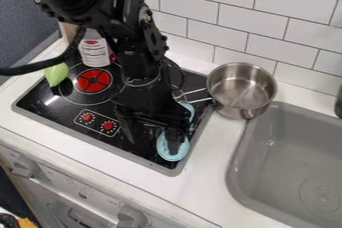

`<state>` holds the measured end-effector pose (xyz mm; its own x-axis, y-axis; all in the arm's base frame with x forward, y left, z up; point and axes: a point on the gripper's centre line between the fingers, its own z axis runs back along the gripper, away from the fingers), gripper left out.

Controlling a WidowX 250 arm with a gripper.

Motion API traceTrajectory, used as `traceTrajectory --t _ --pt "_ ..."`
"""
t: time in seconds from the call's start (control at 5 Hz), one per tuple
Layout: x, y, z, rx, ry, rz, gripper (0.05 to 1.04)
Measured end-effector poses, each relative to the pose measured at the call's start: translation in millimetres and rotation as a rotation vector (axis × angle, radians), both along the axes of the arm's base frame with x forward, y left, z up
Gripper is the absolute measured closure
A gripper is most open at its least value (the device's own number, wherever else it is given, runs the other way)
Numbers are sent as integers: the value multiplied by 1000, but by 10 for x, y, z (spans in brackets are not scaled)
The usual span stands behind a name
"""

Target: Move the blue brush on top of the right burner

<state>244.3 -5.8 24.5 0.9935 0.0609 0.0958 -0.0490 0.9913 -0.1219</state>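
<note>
The black gripper (157,119) hangs low over the right part of the black stove top (100,132). The light blue brush (164,151) lies at the stove's right front edge, its rounded end toward the front and another blue part showing farther back. The gripper covers the brush's middle, and a dark shape overlaps the rounded end. Whether the gripper holds the brush cannot be made out. The arm and gripper hide much of the stove's right side, and the right burner cannot be made out clearly.
A steel pot (242,92) stands behind and right of the gripper, its handle pointing toward the arm. The grey sink (290,157) is at the right. A red left burner (93,81), a green leaf-shaped object (57,74) and a white container (95,52) are at the left.
</note>
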Motion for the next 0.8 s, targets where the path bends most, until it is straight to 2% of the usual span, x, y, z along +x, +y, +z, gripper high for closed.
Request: traceTrajectory --t 0.2,0.4,0.6,0.8 --pt "24 -108 28 -28 -1 -10 83" --pt "93 -196 -40 -33 19 -28 83" --pt "158 -258 -160 -29 49 -36 83" --pt "244 -271 -229 4 50 -23 134"
